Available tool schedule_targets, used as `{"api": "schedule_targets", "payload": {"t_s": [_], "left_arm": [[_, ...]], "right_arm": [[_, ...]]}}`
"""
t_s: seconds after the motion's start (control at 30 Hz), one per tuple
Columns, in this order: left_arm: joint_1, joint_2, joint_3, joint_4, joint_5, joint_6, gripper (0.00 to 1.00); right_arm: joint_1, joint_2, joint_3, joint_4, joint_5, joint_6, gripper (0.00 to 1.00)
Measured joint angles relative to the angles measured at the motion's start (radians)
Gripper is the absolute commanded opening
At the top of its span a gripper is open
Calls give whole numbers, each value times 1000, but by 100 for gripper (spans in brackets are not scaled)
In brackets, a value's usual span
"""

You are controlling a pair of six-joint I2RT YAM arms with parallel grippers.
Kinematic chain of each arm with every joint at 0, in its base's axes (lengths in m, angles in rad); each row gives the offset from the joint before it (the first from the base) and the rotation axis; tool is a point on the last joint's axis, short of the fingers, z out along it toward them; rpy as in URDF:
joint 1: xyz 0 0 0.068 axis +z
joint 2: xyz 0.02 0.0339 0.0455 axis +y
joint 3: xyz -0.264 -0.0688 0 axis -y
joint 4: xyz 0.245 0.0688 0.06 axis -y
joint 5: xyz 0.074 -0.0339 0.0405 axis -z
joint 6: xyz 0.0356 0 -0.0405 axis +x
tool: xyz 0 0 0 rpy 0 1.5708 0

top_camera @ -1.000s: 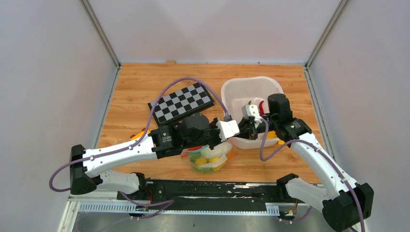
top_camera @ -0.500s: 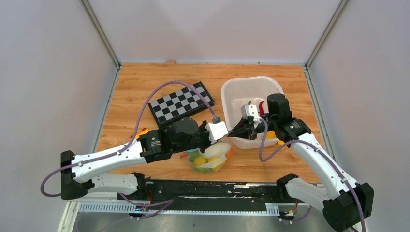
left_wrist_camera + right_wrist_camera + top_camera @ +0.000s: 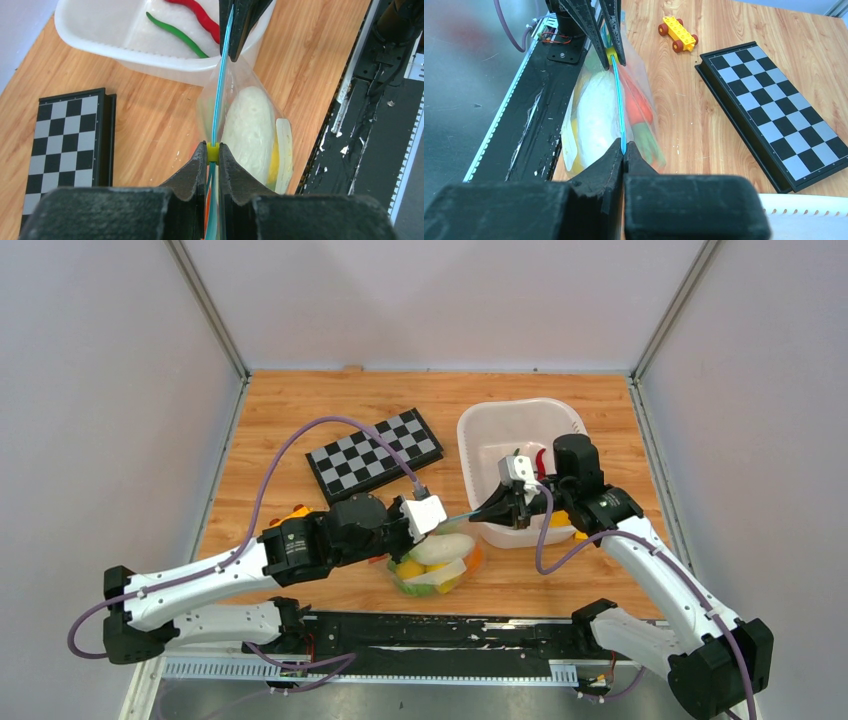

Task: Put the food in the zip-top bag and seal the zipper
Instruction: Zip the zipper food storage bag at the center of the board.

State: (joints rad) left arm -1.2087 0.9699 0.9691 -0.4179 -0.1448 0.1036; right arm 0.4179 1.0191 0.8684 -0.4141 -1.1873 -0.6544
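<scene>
The zip-top bag [image 3: 437, 568] is at the lower centre of the overhead view, by the near edge of the wooden bench [image 3: 280, 420]. Its top edge is held up by both tools. The zipper [image 3: 459, 519] runs taut between them as one thin teal line.

The left tool [image 3: 438, 525] is narrow. Its fingers [image 3: 192, 175] are pinched on the zipper at a small yellow slider [image 3: 213, 153], at the bottom centre of the left wrist view. The right tool [image 3: 481, 514] is fully closed on the other end of the teal strip, at the top of that same view.

The food inside the clear pouch includes a large white radish [image 3: 248, 127] lying against a yellow piece [image 3: 273, 162]. The right wrist view also shows an orange-red piece [image 3: 640, 107] and a green piece [image 3: 647, 141] pressed against the plastic.

A red pepper [image 3: 197, 14] and a green pepper [image 3: 175, 34] lie outside the bag in the white basket [image 3: 95, 37], across the top of the left wrist view. The basket stands just beyond the bag.

A folded chessboard [image 3: 375, 453] lies left of centre in the overhead view. A yellow toy car [image 3: 678, 33] sits on the bench at the top of the right wrist view, apart from the bag.
</scene>
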Motion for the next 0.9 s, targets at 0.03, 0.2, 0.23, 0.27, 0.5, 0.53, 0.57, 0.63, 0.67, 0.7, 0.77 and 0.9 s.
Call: {"api": "schedule_targets", "payload": {"t_s": [0.03, 0.2, 0.23, 0.27, 0.5, 0.53, 0.57, 0.63, 0.67, 0.7, 0.77, 0.9], "left_arm": [[0, -2, 0, -2, 1, -2, 0], [1, 7, 4, -16, 17, -5, 0], [1, 15, 10, -19, 24, -5, 0], [2, 29, 19, -23, 33, -5, 0], [3, 125, 74, -28, 95, -2, 0], [3, 130, 78, -29, 99, -1, 0], [3, 134, 82, -29, 103, -1, 0], [3, 140, 89, -28, 112, -1, 0], [3, 140, 89, -28, 115, -1, 0], [3, 140, 89, -28, 117, -1, 0], [3, 140, 89, -28, 119, -1, 0], [5, 140, 89, -28, 118, -2, 0]], "right_arm": [[0, 0, 0, 1, -1, 2, 4], [5, 0, 0, -1, -6, 16, 43], [8, 0, 0, -2, -6, 19, 48], [13, 0, 0, -1, -6, 19, 53], [60, 3, 0, -1, 26, 22, 59], [66, 6, 1, -2, 28, 22, 58], [74, 10, 3, -3, 32, 21, 58], [102, 27, 10, -5, 46, 21, 57], [122, 40, 17, -7, 57, 21, 56], [133, 50, 21, -8, 65, 19, 54], [153, 66, 29, -11, 81, 17, 49], [166, 83, 36, -17, 106, 13, 30]]}}
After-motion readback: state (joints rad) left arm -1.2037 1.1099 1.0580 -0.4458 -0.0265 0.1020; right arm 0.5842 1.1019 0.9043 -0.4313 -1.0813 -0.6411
